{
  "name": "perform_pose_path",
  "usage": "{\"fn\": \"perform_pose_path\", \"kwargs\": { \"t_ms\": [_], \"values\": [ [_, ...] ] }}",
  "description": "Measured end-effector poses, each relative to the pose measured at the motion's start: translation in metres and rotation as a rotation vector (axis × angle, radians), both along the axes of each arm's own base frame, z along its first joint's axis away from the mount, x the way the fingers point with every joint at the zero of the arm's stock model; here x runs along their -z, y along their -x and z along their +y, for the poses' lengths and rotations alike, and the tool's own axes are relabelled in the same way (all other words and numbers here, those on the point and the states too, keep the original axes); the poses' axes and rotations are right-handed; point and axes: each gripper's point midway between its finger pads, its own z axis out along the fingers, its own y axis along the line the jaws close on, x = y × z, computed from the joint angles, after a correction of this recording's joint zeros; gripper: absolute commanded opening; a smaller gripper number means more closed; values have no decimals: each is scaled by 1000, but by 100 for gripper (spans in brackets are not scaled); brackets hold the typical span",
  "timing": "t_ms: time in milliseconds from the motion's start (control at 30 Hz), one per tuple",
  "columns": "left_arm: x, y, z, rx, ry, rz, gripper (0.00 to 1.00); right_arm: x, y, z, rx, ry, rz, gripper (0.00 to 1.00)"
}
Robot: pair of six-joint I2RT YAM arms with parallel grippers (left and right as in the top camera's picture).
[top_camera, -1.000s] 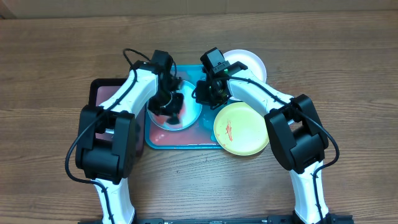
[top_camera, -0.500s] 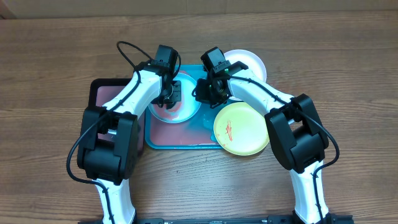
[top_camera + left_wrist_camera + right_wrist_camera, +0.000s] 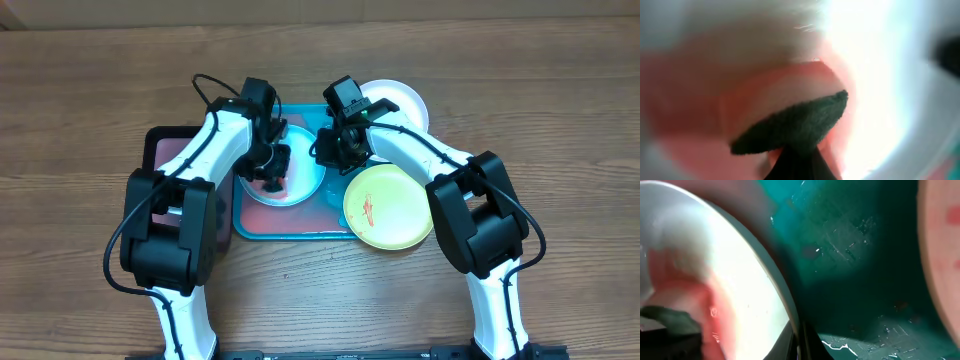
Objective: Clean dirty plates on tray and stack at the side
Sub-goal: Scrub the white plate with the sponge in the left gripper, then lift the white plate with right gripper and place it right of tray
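Note:
The light blue plate [image 3: 302,188] lies in the teal tray [image 3: 288,230], its surface wet and pink. My left gripper [image 3: 272,172] is shut on a dark green sponge [image 3: 799,121] and presses it on the plate's pink-smeared face [image 3: 700,85]. My right gripper [image 3: 326,157] is shut on the plate's right rim [image 3: 785,287], pinched between the fingers over the tray floor [image 3: 855,255]. The yellow-green plate [image 3: 388,207], with a red smear, rests on the tray's right end. The white plate [image 3: 402,100] lies on the table behind it.
A black-rimmed tray [image 3: 160,150] with a pinkish floor stands directly left of the teal tray, partly under my left arm. Wooden table [image 3: 560,120] surrounds everything.
My left gripper slid the sponge toward the back of the light blue plate, then forward again to its front part. My right gripper and the other plates have not moved.

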Motion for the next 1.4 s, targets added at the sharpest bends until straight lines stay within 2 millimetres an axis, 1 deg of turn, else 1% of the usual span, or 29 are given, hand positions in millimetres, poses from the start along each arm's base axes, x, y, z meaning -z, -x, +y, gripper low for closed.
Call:
{"fn": "perform_pose_path", "kwargs": {
  "t_ms": [67, 167, 300, 400, 500, 600, 700, 800, 900, 967, 1033, 1100, 1200, 1267, 1300, 1333, 1400],
  "values": [
    [-1, -8, -10, 18, 48, -37, 4, 0, -1, -1, 4, 1, 0, 4],
    [-2, -19, -10, -17, 49, -73, 4, 0, -3, -2, 11, -1, -2, 4],
    [-2, -26, 6, -134, -43, -92, 4, -1, -4, -2, 21, -3, -3, 4],
    [-4, -31, 25, -215, -142, -110, 4, 0, -4, -2, 24, -4, -1, 4],
    [-4, -24, 38, -255, -209, -89, 4, -1, -3, -1, 23, -6, 0, 4],
    [-4, -13, 39, -261, -234, -50, 4, -1, -2, 0, 19, -7, 2, 4],
    [-3, -6, 33, -243, -237, -29, 4, 0, -1, 0, 15, -7, 5, 4],
    [-3, -4, 19, -182, -192, -26, 4, 0, -1, -1, 13, -5, 5, 4],
    [-4, -10, 4, -122, -125, -49, 4, 0, -1, -1, 14, -3, 5, 4],
    [-4, -16, 1, -122, -112, -72, 4, 0, -2, -2, 18, -1, 3, 4],
    [-4, -19, 7, -162, -133, -82, 4, 0, -2, -2, 20, -1, 4, 4],
    [-5, -20, 18, -230, -182, -88, 4, 0, -2, -2, 20, -3, 3, 4],
    [-5, -15, 39, -329, -275, -78, 4, 0, -2, -2, 21, -3, 3, 4],
    [-5, -9, 48, -363, -309, -56, 4, -1, -2, -1, 17, -8, 4, 4],
    [-5, -6, 51, -374, -316, -42, 4, -1, -1, 0, 16, -9, 5, 4],
    [-4, -3, 49, -363, -306, -26, 4, -1, -1, 1, 14, -10, 6, 4],
    [-3, 5, 37, -302, -243, 20, 4, 0, 0, 1, 12, -7, 7, 4]
  ]
}}
